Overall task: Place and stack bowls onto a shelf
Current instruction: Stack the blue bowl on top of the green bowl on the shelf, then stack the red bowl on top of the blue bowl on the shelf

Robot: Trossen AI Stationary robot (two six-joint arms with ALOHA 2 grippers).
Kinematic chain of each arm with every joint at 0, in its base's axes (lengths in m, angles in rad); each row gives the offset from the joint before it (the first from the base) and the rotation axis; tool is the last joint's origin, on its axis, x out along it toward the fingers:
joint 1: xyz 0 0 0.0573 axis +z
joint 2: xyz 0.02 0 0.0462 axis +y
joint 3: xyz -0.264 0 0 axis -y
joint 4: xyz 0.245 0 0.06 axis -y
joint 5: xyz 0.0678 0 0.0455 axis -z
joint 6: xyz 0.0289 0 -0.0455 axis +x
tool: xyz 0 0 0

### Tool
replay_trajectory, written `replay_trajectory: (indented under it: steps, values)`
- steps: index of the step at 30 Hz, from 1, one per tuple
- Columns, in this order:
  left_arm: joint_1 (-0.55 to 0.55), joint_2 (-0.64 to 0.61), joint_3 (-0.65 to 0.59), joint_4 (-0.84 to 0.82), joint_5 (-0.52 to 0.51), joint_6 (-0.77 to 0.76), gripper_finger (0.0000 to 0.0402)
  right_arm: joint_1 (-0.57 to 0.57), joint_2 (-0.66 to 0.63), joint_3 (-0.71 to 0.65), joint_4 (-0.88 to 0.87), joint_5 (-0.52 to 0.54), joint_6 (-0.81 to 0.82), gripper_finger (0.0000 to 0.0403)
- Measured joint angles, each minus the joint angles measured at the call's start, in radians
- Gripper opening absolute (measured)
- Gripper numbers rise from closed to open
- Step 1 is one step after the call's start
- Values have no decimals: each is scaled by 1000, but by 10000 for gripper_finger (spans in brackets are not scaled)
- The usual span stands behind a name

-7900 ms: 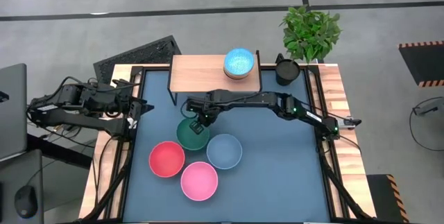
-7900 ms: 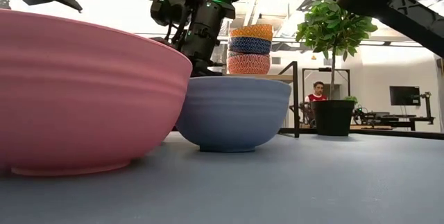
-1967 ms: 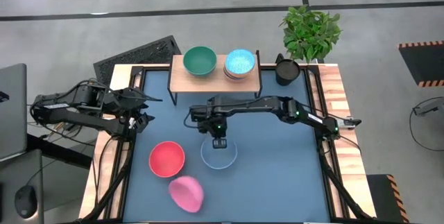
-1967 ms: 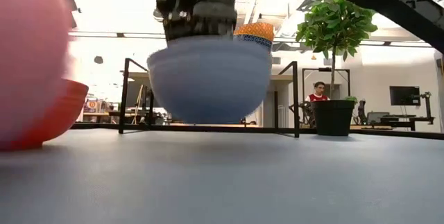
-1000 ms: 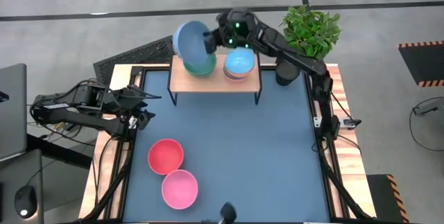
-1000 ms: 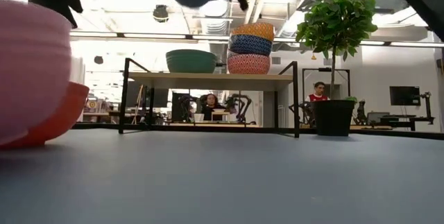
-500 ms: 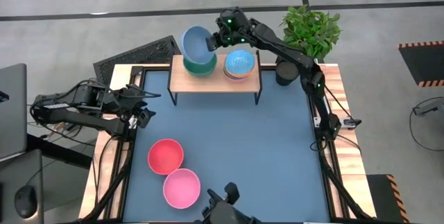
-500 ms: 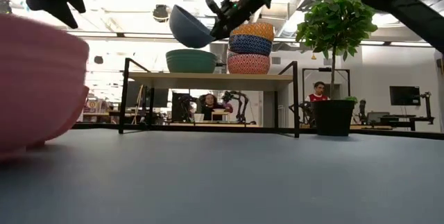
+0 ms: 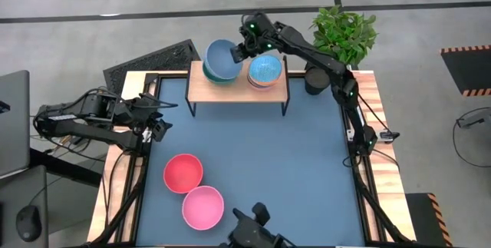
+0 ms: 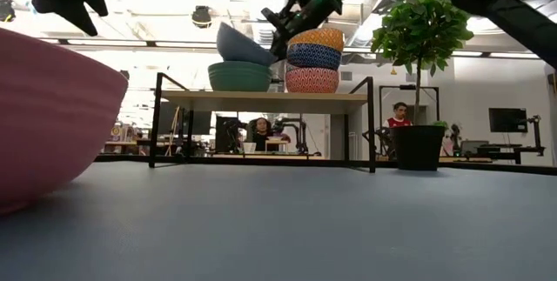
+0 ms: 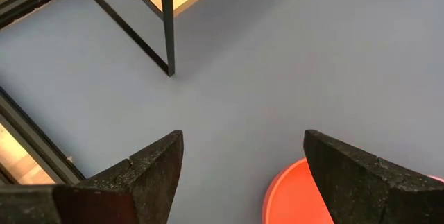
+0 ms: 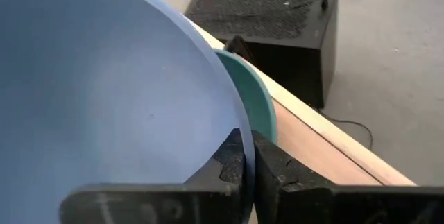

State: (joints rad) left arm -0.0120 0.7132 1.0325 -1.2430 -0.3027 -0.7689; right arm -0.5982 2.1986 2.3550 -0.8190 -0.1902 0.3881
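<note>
Grey-blue bowl point(image 9: 222, 56) is tilting on the green bowl point(image 10: 239, 76) at the left end of the shelf point(image 9: 238, 84), and my right gripper point(image 9: 244, 48) is pinching its rim. My left gripper point(image 9: 157, 122) is waiting wide open and empty, left of the shelf, near the red bowl point(image 9: 184, 173).

Even, soft light fills the overhead view, and the pink bowl point(image 9: 202, 207) and red bowl point(image 9: 184, 173) cast only faint shadows on the blue bench point(image 9: 307, 171). In the low view the bright windows and ceiling lamps behind are washed out, so the shelf point(image 10: 261, 97) and plant point(image 10: 420, 29) stand dark against them, while the nearest bowl is a large blur. The right wrist view is soft on the blue bowl point(image 12: 104, 85) close to the lens.
</note>
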Motion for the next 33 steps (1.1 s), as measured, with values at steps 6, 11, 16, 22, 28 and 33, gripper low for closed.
replay_trajectory:
  steps: [6,11,16,22,28,33]
  values:
    - [0,0,0,0,0,0,283,2,0,0,34,-21,-23,84]
    - [0,0,0,0,0,0,283,2,0,0,73,-23,-23,112]
    - [0,0,0,0,0,1,283,2,-1,0,128,-23,-30,152]
    - [0,0,0,-1,0,4,283,6,-24,0,215,-28,-23,188]
    - [0,0,0,-3,8,46,283,44,-106,1,198,-44,-66,186]
    - [0,0,-1,-10,10,54,283,145,-181,0,108,-36,-136,178]
